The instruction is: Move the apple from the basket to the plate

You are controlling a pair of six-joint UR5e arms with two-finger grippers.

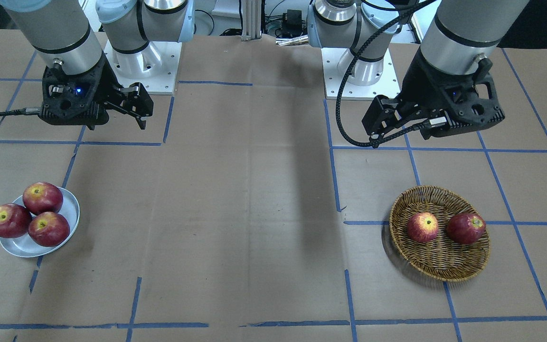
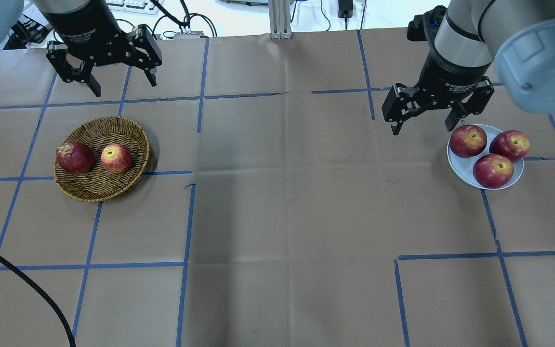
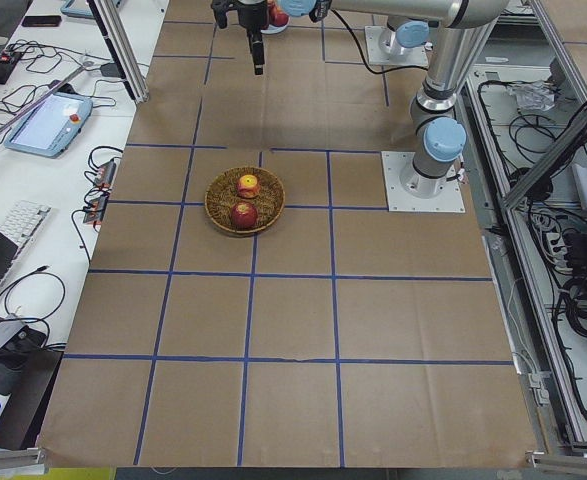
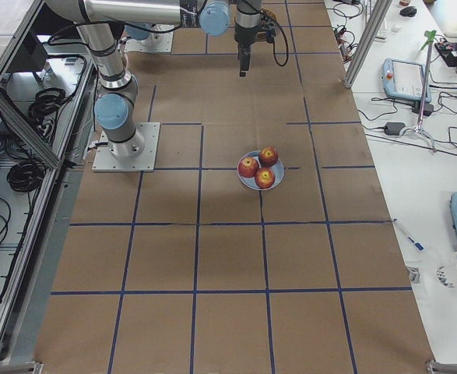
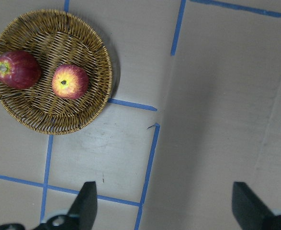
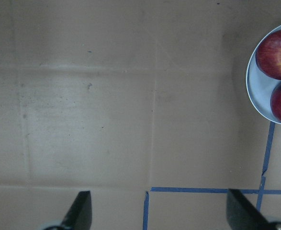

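Note:
The apple (image 2: 117,158), light red with yellow streaks, lies in the wicker basket (image 2: 95,189) beside a darker red apple (image 2: 74,156). Both also show in the left wrist view: the apple (image 5: 70,81) and the basket (image 5: 103,103). My left gripper (image 2: 124,86) is open and empty, held high beyond the basket. The pale blue plate (image 2: 458,166) holds three dark red apples. My right gripper (image 2: 422,128) is open and empty, raised just left of the plate. In the front view the apple (image 1: 422,227) is in the basket (image 1: 437,270), and the plate (image 1: 71,209) is at the left.
The table is covered in brown paper with blue tape lines. Both arm bases (image 1: 143,61) stand at the robot's side. A black cable (image 2: 27,284) crosses the near left corner. The right wrist view shows the plate's edge (image 6: 253,94) at the right.

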